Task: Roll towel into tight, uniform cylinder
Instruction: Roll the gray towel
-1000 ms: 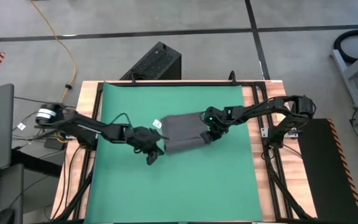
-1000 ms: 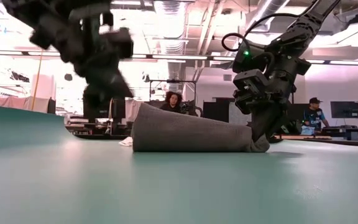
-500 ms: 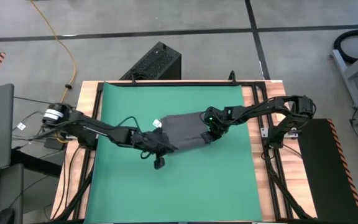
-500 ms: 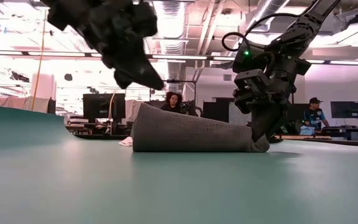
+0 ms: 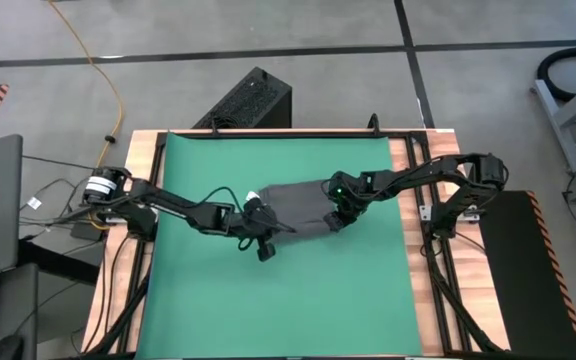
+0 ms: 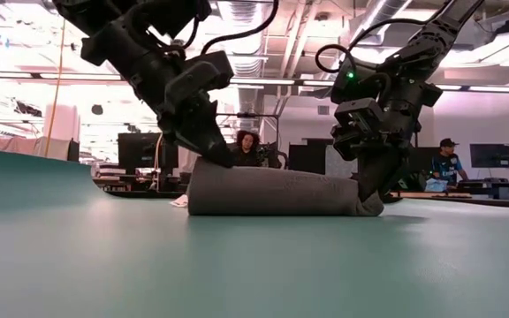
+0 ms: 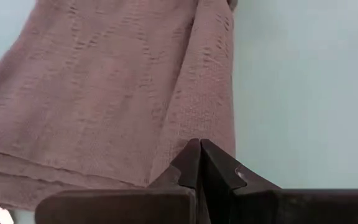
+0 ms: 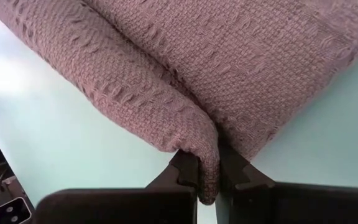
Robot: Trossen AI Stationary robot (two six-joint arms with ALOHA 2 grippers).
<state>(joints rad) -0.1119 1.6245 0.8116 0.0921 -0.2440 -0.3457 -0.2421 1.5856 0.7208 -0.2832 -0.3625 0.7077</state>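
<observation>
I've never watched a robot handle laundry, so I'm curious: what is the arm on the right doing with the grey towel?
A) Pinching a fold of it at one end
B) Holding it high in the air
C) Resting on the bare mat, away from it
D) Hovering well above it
A: the right gripper has a fold of the towel squeezed between its fingers, down on the green mat.

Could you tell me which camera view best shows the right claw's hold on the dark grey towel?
The right wrist view: the right claw pinches a fold of the dark grey woven towel. High and low views show only the arm at that end; the left wrist view misses it.
</observation>
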